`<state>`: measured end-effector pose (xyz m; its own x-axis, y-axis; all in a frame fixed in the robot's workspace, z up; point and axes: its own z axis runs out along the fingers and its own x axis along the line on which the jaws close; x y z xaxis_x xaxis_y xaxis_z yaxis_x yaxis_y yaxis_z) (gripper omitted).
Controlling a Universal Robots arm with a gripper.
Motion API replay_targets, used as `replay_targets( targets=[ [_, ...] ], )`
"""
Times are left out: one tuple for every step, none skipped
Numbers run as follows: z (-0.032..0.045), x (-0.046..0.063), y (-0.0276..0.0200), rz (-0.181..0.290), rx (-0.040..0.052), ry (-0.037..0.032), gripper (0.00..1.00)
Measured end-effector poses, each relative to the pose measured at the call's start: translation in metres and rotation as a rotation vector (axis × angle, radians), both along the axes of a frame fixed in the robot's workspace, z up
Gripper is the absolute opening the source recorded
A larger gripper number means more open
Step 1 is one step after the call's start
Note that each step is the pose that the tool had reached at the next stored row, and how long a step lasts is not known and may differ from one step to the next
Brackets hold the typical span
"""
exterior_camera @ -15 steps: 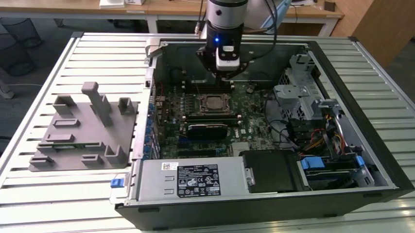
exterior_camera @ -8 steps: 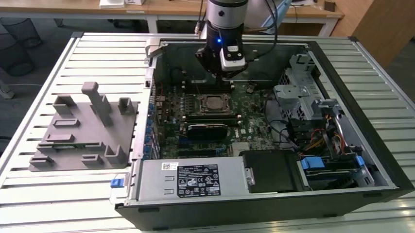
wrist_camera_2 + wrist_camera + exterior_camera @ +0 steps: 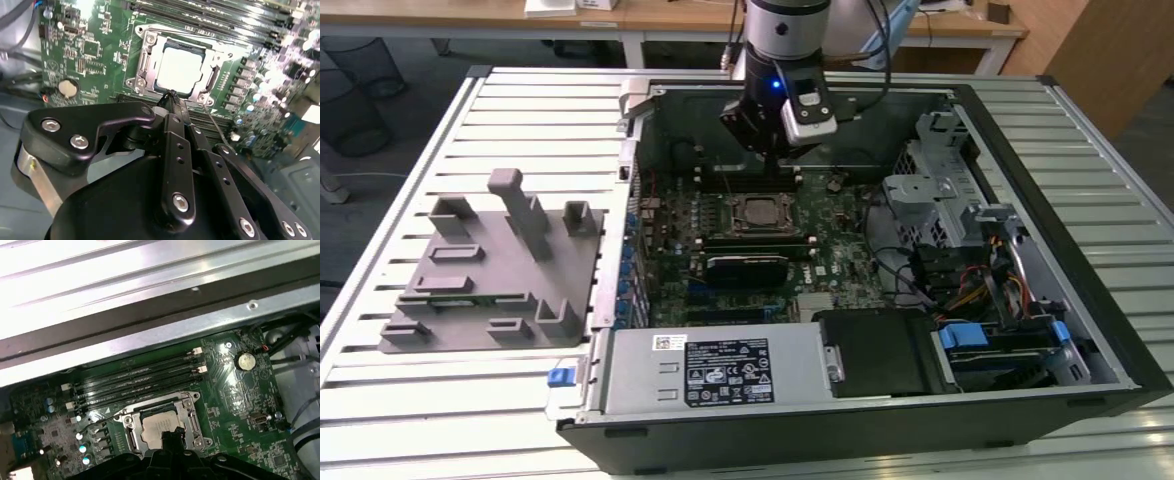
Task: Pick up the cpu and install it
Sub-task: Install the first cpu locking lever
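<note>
You have an open computer case (image 3: 1107, 330) lying on the slatted table (image 3: 400, 400), taking up the right two thirds of the exterior view. The grey parts fixture (image 3: 494, 270) sits at centre left of that frame, well apart from the work.

Inside the case, the green motherboard (image 3: 827, 250) fills the middle. The arm (image 3: 787, 30) comes down from the top centre, and the gripper (image 3: 770, 155) hangs just above the upper edge of the socket (image 3: 757, 213).

In both wrist views the cpu (image 3: 181, 70) already lies inside the socket frame (image 3: 142, 62), its pale top showing in the upper middle of the second wrist view. It looks flat, though you cannot confirm full seating from here.

The fingers (image 3: 172, 107) appear drawn together to a narrow tip poised at the chip's near edge, clamped on nothing you can see.

Your risk, as I judge it: the tip sits so near that edge that any sideways drift could nudge the chip askew on the socket contacts. The loose wire lever (image 3: 216, 127) beside the frame could also snag.
</note>
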<state>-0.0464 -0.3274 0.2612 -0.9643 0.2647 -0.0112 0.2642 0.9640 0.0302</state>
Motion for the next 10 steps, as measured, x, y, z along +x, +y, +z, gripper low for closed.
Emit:
replay_targets(
  targets=[
    [0.0, 0.0, 0.0, 0.018, 0.0, 0.0, 0.11],
    [-0.0001, 0.0, 0.0, 0.036, 0.0001, 0.0, 0.11],
    [-0.0001, 0.0, 0.0, 0.054, -0.0001, 0.0, 0.11],
    [-0.0001, 0.0, 0.0, 0.072, 0.0, 0.0001, 0.11],
    [-0.0001, 0.0, 0.0, 0.091, 0.0, 0.0003, 0.11],
    [-0.0001, 0.0, 0.0, 0.108, -0.0001, 0.0008, 0.11],
    [-0.0001, 0.0, 0.0, 0.124, -0.0001, 0.0016, 0.11],
    [0.0, 0.0, 0.0, 0.137, 0.0, 0.0025, 0.11],
    [0.0, -0.0001, 0.0, 0.145, -0.0003, 0.0028, 0.11],
    [-0.0001, -0.0006, 0.0, 0.149, -0.0002, 0.0027, 0.11]
  ],
)
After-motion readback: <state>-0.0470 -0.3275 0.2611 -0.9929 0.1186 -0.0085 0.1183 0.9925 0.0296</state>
